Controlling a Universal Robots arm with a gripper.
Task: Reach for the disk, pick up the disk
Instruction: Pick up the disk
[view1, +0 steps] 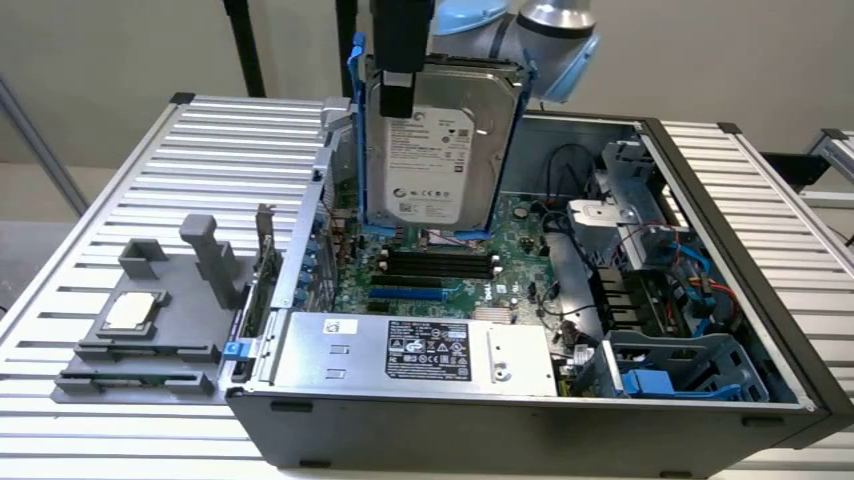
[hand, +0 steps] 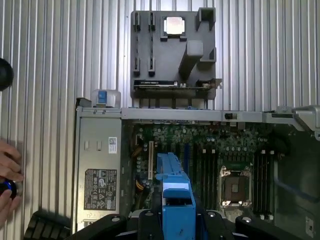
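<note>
The disk (view1: 441, 150), a silver-grey hard drive with a white label in a blue carrier, hangs upright in the air above the open computer case (view1: 747, 300). My gripper (view1: 396, 100) comes down from above and is shut on the disk's upper edge, its black finger lying over the label side. In the wrist view the carrier's blue edge (hand: 176, 195) runs out from between the dark gripper parts (hand: 176, 222), over the motherboard (hand: 220, 150).
In the case lie the motherboard (view1: 441, 265), a silver power supply with a black label (view1: 427, 350) and a blue drive cage (view1: 667, 370). A grey fixture (view1: 147, 330) holding a small square chip (view1: 134, 310) sits on the slatted table. A person's hand (hand: 7, 175) shows beside the case.
</note>
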